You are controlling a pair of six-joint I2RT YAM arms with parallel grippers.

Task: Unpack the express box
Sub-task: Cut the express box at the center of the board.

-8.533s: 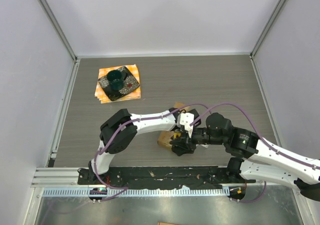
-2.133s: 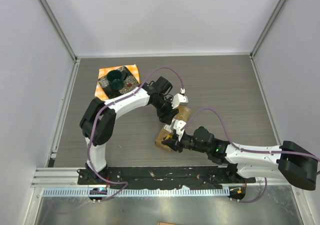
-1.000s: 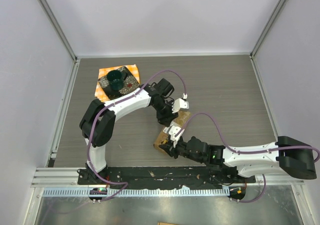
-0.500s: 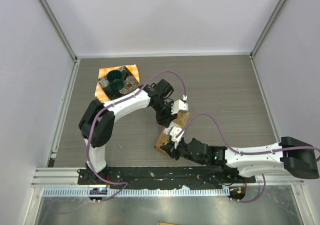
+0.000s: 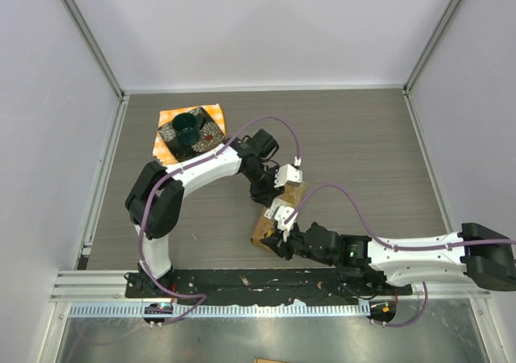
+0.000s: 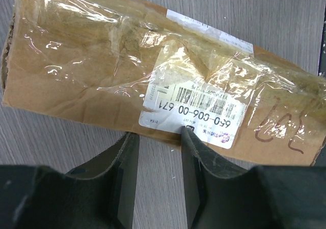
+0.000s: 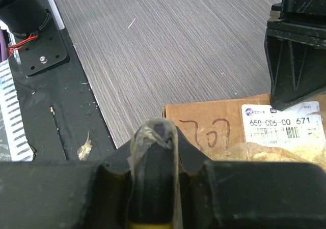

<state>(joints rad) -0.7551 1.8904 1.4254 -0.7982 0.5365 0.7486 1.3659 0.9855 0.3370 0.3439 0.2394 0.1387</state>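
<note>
The express box (image 6: 102,61) is an oblong brown cardboard parcel under shiny tape, with a white barcode label (image 6: 196,104) and "707" handwritten at one end (image 7: 211,132). It lies on the grey table between the two arms (image 5: 260,231), mostly covered by them from above. My left gripper (image 6: 159,136) is partly closed, its fingertips against the box's long edge below the label and a bit of that edge between them. My right gripper (image 7: 155,137) is shut on a dark tape-wrapped tool with a yellow base, whose tip sits just short of the "707" end.
A dark dish on an orange cloth (image 5: 191,133) sits at the back left. The black base rail (image 5: 242,281) runs along the near edge, close behind the right gripper. Grey walls and metal posts close in the table's sides.
The left gripper has risen slightly and its jaws have narrowed a little. The right arm has come down lower toward the table, the tool still at the box's end.
</note>
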